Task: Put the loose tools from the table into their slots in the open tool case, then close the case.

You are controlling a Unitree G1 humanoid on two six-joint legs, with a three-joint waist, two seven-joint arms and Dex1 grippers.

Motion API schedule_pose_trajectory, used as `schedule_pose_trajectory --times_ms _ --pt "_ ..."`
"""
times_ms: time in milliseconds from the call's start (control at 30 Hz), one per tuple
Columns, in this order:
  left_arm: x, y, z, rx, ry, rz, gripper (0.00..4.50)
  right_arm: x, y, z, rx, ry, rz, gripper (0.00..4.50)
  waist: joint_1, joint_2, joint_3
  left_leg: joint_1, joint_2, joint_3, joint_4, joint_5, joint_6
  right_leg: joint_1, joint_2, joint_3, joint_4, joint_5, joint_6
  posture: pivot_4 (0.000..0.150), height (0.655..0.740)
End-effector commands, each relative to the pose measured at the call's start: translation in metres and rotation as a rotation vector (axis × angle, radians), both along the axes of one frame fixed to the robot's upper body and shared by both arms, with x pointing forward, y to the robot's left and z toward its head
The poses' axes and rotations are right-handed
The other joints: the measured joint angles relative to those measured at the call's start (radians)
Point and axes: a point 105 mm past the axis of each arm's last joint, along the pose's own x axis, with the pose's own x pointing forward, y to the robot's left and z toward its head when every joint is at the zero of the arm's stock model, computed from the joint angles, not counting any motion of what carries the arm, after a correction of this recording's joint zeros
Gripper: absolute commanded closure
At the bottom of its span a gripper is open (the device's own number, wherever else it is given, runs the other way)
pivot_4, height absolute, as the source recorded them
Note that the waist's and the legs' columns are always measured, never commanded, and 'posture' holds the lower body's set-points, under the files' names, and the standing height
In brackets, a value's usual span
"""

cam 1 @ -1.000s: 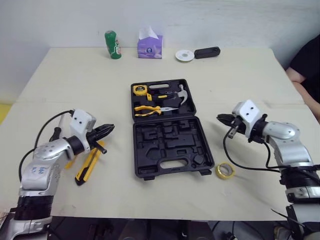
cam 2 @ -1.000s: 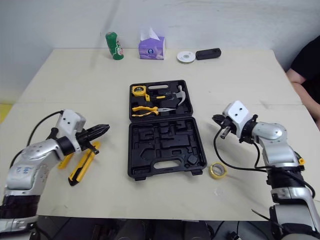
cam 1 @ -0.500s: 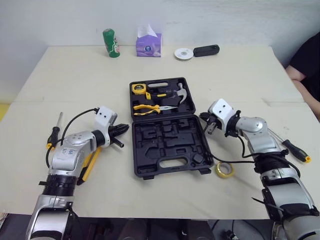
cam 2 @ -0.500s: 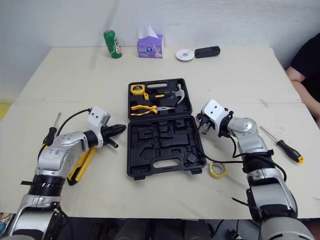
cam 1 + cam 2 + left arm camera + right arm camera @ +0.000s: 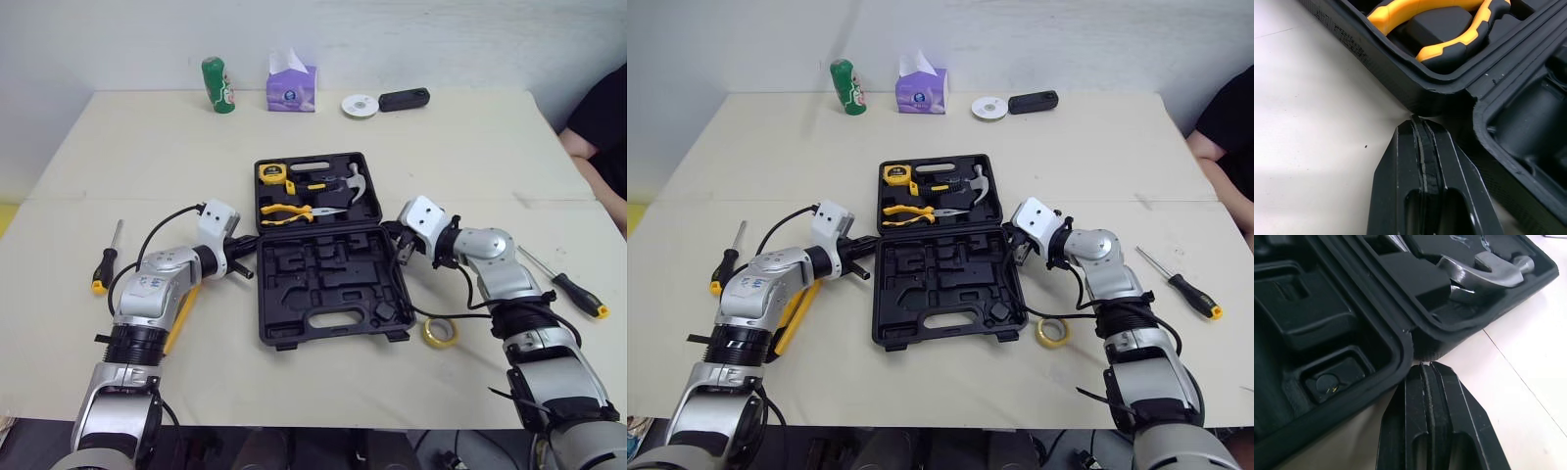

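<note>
Flanking tool case (image 5: 333,286) at hinge, left tool (image 5: 1421,129), right tool (image 5: 1426,370), both closed

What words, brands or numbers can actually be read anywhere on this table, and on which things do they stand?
Nothing here can be read as text; these things carry print:
green can: label print, too small to read.
purple tissue box: pale print on the front, too blurred to read.
yellow tape measure: dark mark on its face, too small to read.
tool case: raised lettering on its outer wall, too blurred to read.
</note>
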Motion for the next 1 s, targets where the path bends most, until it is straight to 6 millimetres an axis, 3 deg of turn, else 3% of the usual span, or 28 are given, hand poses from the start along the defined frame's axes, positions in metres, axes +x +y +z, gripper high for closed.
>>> schedule_pose_trajectory --times_ms 33,300,533,733,1000 --pt "-0.006 -0.006 -0.008 0.025 0.015 -0.064 4.50 -0.009 0.015 0.013 0.030 -0.052 0.095 4.44 0.000 0.000 0.000 0.000 0.000 0.000 0.000 0.000 0.000 0.000 0.000 0.000 0.000 0.000 0.000 0.150 0.7400" --pt "-0.008 -0.011 -0.006 0.059 -0.005 -0.133 4.50 -0.022 0.018 0.010 0.038 -0.028 0.154 4.44 0.000 0.000 0.000 0.000 0.000 0.000 0.000 0.000 0.000 0.000 0.001 0.000 0.000 0.000 0.000 0.150 0.7400" --pt "-0.030 -0.027 -0.003 0.078 0.017 -0.293 4.50 -0.042 0.021 0.007 0.059 -0.002 0.230 4.44 0.002 0.000 0.000 0.000 0.000 -0.001 0.000 0.000 0.000 0.000 0.001 0.002 -0.001 0.000 0.000 0.150 0.7400" --pt "-0.046 -0.025 -0.014 0.114 0.043 -0.317 4.50 -0.059 0.019 0.001 0.077 0.050 0.272 4.44 0.003 0.000 0.000 0.000 0.000 -0.001 -0.001 0.000 0.000 0.000 0.001 0.006 -0.001 0.000 0.000 0.150 0.7400" --pt "-0.048 -0.016 -0.021 0.138 0.053 -0.273 4.50 -0.069 0.022 -0.002 0.101 0.092 0.288 4.44 0.004 0.000 0.000 0.000 0.000 -0.002 -0.001 0.000 0.000 0.000 0.001 0.007 -0.001 0.000 0.000 0.150 0.7400"
